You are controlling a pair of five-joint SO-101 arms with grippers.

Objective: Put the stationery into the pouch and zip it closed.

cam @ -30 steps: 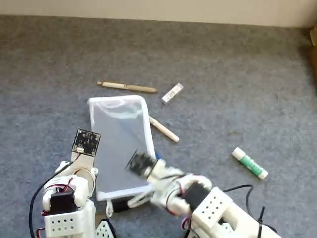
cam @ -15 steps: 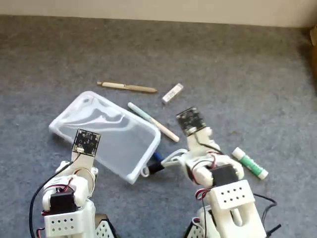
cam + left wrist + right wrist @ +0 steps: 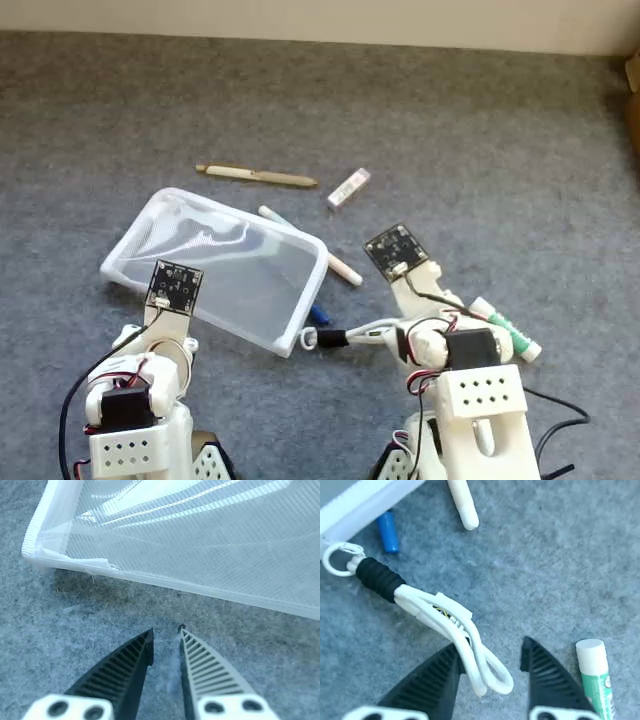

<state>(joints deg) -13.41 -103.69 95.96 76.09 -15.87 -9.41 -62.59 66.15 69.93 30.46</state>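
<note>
My left gripper (image 3: 166, 631): jaws slightly apart and holding nothing, tips over the grey carpet (image 3: 60, 630), just short of the edge of the pouch (image 3: 200, 530). My right gripper (image 3: 491, 645): jaws apart, with the pouch's white pull cord (image 3: 435, 611) lying loose between them against one jaw. Just beside this gripper is a green glue stick (image 3: 594, 672). At the pouch's near corner are a blue item (image 3: 386, 530) and a pale pen (image 3: 462, 502). Beyond the pouch on the carpet are a wooden pen (image 3: 258, 176) and a small white stick (image 3: 348, 187).
</note>
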